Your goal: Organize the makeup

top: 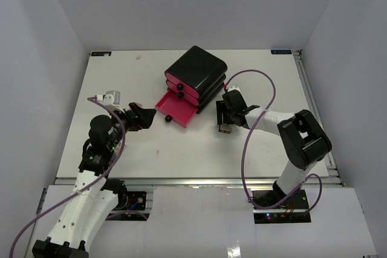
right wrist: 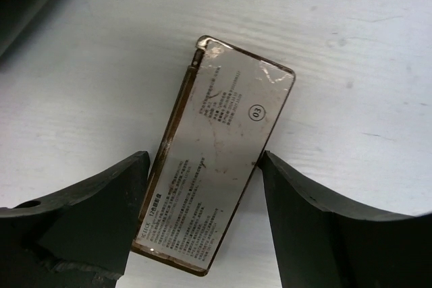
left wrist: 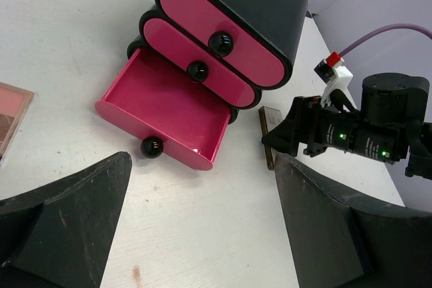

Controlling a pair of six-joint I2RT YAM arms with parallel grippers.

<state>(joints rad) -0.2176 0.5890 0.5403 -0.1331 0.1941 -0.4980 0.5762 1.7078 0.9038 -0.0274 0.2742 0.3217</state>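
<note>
A flat beige-metallic palette (right wrist: 219,160) lies label side up on the white table, right of the black drawer box (top: 196,74). My right gripper (right wrist: 202,163) is down over it, one finger against each long edge, closing on it. In the top view this gripper (top: 225,122) hides most of the palette. My left gripper (left wrist: 202,166) hovers open over bare table in front of the pulled-out bottom drawer (left wrist: 162,116), with nothing between its fingers. The corner of a pinkish palette (left wrist: 10,119) shows at the left edge of the left wrist view.
The box's upper two pink drawers (left wrist: 223,45) are closed; the open bottom drawer (top: 175,110) sticks out toward the left arm and looks empty. White walls enclose the table (top: 181,149) on three sides. A purple cable (top: 266,98) arcs over the right arm.
</note>
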